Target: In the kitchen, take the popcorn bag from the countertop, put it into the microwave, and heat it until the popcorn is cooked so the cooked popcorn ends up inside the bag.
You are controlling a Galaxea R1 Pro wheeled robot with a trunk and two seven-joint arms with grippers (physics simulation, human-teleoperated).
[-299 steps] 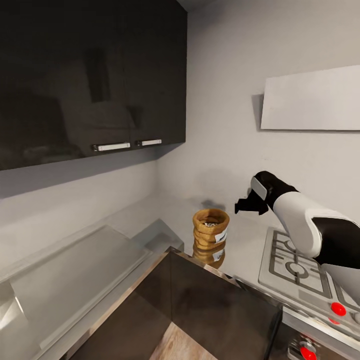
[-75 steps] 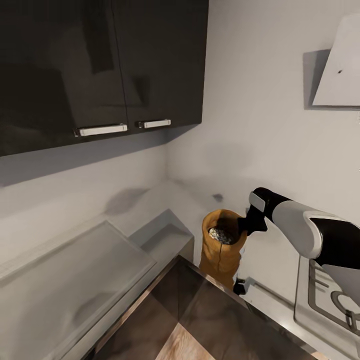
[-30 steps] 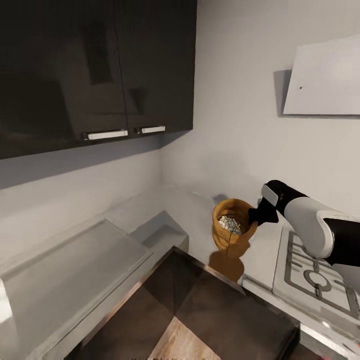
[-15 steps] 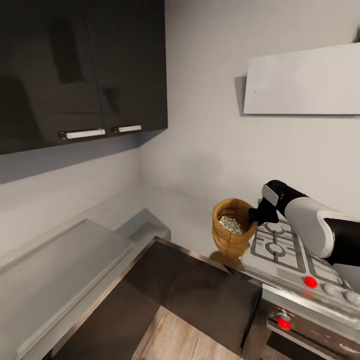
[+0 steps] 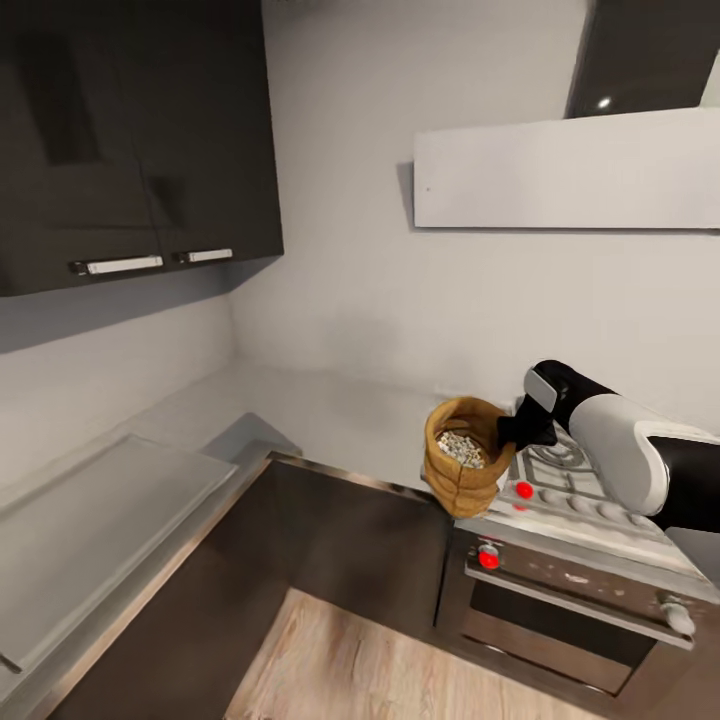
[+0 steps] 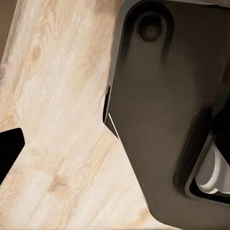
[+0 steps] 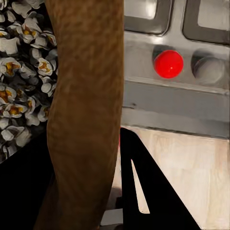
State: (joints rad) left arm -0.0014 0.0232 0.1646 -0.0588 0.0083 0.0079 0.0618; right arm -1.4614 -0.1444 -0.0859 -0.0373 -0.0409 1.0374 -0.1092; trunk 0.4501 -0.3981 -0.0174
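While held off the table [image 5: 330, 415] | right gripper [image 5: 512, 431] jaws clamped on popcorn bag [image 5: 460, 468] rim, lower right of centre, over hob [image 5: 560, 470] edge | popcorn [image 5: 461, 448] inside | left jaws: cannot tell

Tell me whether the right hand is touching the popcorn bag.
Touching. In the right wrist view, the bag's wall runs between the right hand's fingers, pinched at the rim.
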